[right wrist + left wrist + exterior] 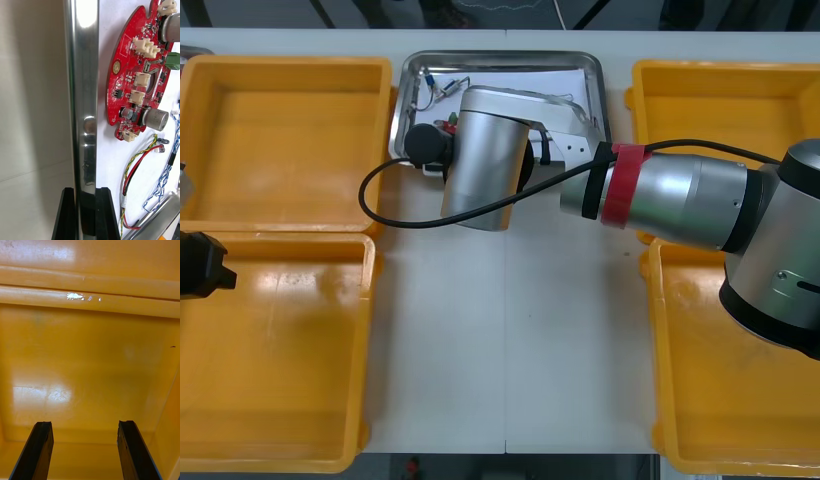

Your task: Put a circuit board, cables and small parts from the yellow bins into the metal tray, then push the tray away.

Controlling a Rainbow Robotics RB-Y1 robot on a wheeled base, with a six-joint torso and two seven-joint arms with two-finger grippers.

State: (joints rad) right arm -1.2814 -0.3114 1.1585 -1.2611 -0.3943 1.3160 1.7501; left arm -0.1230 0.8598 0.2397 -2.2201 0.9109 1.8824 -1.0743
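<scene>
One shiny metal tray, white inside

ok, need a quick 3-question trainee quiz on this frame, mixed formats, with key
1. True or false: the right gripper is closed on the near rim of the metal tray.
2. Where is the left gripper?
A) open, over a bare yellow bin
B) inside the tray, shut on a cable
C) resting on the table between the bins
3. Which cable in the tray lies closest to the right gripper's fingers?

Key: 1 true; 2 A; 3 the red and yellow cable.
</scene>
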